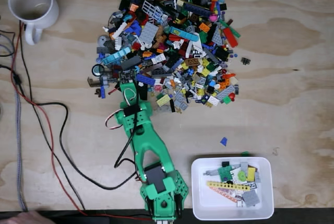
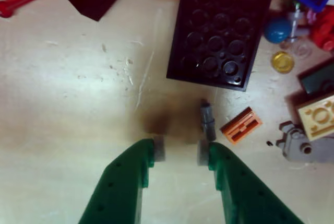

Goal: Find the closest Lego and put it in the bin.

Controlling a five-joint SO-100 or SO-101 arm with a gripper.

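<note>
Now | claw [image 2: 178,153] partly open, holding nothing | right fingertip beside small grey Lego pin [image 2: 207,120]

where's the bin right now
In the fixed view the bin sits at the bottom right of the table, just right of the green arm's base, with a few Lego pieces already inside.
</note>
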